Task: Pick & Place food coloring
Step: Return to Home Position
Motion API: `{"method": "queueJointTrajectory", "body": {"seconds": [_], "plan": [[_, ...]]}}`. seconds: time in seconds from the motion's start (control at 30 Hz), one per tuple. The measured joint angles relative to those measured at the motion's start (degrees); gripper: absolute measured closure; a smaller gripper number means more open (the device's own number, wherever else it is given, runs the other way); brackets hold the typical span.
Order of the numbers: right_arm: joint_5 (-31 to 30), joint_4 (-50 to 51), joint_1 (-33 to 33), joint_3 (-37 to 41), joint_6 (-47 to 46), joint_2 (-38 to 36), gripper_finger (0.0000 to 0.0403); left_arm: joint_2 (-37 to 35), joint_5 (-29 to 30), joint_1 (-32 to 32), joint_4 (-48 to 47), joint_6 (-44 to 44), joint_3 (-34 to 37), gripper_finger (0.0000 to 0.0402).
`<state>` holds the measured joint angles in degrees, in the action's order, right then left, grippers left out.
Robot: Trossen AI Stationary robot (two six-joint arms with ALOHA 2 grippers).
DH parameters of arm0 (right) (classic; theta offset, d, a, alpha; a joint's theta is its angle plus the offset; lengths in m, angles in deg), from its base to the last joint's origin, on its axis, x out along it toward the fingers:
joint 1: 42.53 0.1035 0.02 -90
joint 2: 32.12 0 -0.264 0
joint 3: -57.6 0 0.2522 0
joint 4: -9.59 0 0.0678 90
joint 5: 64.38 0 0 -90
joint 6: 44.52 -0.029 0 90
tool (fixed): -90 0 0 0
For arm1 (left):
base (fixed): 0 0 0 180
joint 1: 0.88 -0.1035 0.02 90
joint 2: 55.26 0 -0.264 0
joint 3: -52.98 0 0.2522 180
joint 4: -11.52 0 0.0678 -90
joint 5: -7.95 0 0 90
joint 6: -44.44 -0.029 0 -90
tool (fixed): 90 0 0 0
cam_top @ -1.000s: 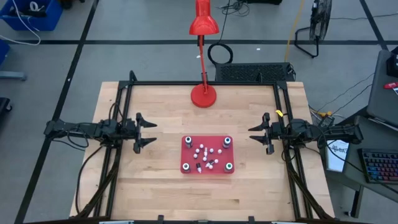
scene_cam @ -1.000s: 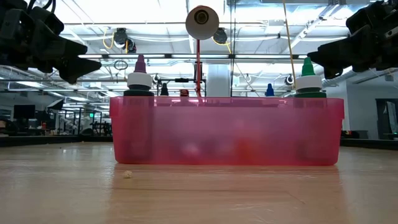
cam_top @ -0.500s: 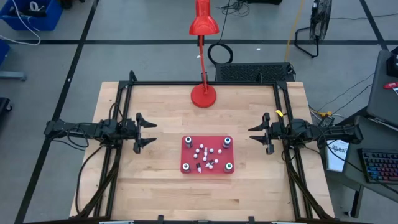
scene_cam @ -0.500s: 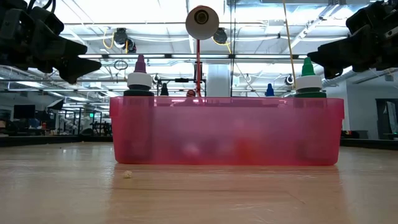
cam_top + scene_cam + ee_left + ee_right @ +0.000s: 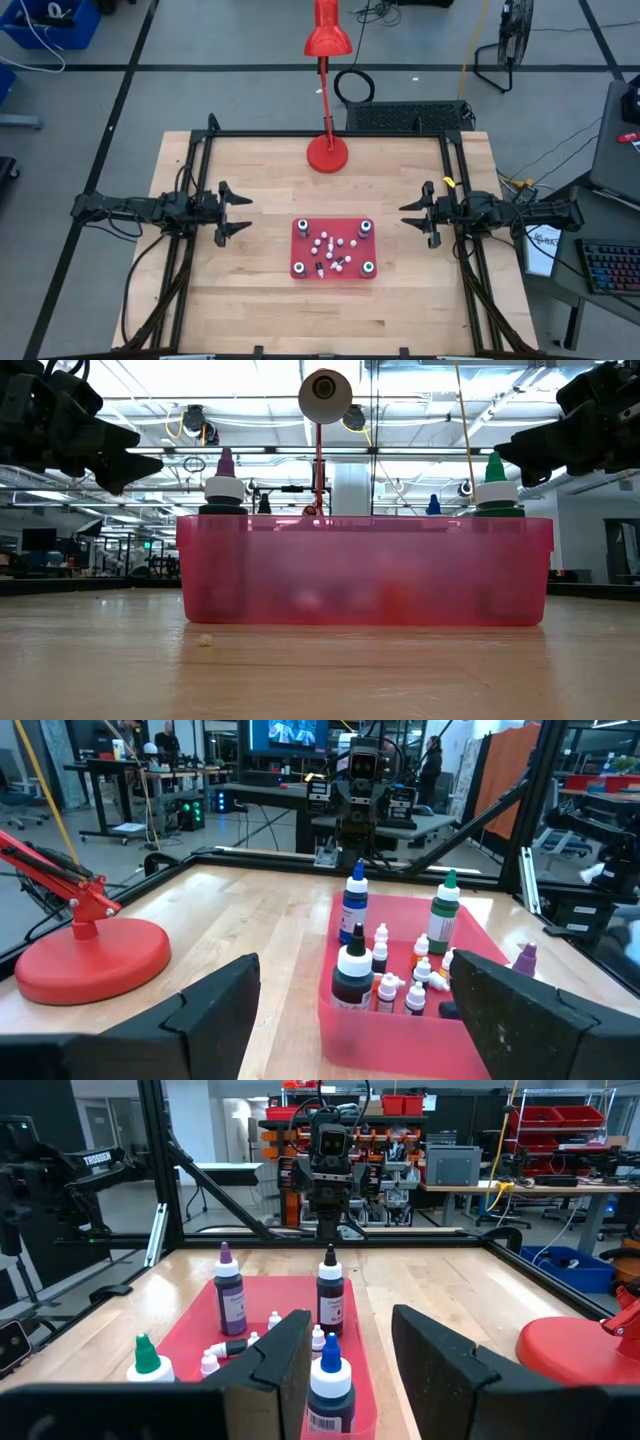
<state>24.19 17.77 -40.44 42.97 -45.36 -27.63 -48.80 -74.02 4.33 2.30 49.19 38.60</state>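
The food coloring (image 5: 330,250) is a cluster of tiny white bottles and four larger dark bottles, one in each corner of a red tray (image 5: 296,246) at the table's middle. In the low view the purple-topped (image 5: 225,482) and green-topped (image 5: 494,484) bottles rise above the pink tray wall (image 5: 365,570). My left gripper (image 5: 232,213) hovers open to the tray's left, above the table. My right gripper (image 5: 414,214) hovers open to its right. Both wrist views look at the bottles (image 5: 385,975) (image 5: 328,1295) between open fingers.
A red desk lamp stands on its round base (image 5: 328,154) near the table's far edge, behind the tray; its base also shows in the wrist views (image 5: 90,958) (image 5: 580,1346). Black frame rails (image 5: 200,150) run along the table's sides. Bare wood lies around the tray.
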Motion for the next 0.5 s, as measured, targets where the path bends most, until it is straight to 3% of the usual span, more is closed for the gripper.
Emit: {"method": "queueJointTrajectory", "body": {"seconds": [0.5], "plan": [[0.0, 0.0, 0.0, 0.0, 0.0, 0.0, 0.0273, 0.0, 0.0, 0.0, 0.0, 0.0, 0.0, 0.0079]]}}
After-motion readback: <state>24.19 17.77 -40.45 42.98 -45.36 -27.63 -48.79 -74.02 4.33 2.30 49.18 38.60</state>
